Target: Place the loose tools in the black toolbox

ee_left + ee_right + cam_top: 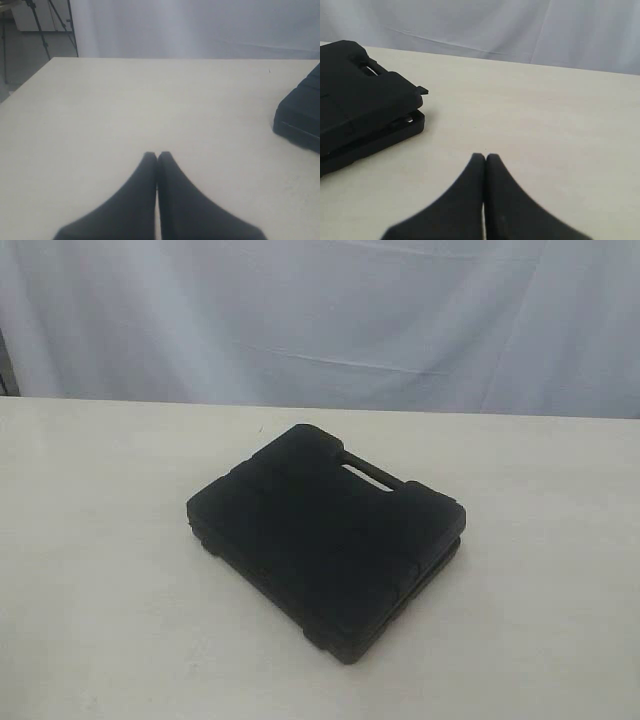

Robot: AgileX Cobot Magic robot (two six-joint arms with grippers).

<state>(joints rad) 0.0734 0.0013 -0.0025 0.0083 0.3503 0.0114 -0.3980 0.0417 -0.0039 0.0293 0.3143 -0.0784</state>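
Observation:
The black toolbox lies with its lid down in the middle of the pale table, its slot handle on the far side. One corner of the black toolbox shows in the left wrist view, and its handle end in the right wrist view. My left gripper is shut with nothing between its tips, over bare table off to one side of the box. My right gripper is shut and empty too, over the table on the box's other side. No loose tools are in view. Neither arm appears in the exterior view.
The pale table runs back to a white curtain. A tripod stands on the floor beyond one table corner. A small latch tab juts from the toolbox's corner.

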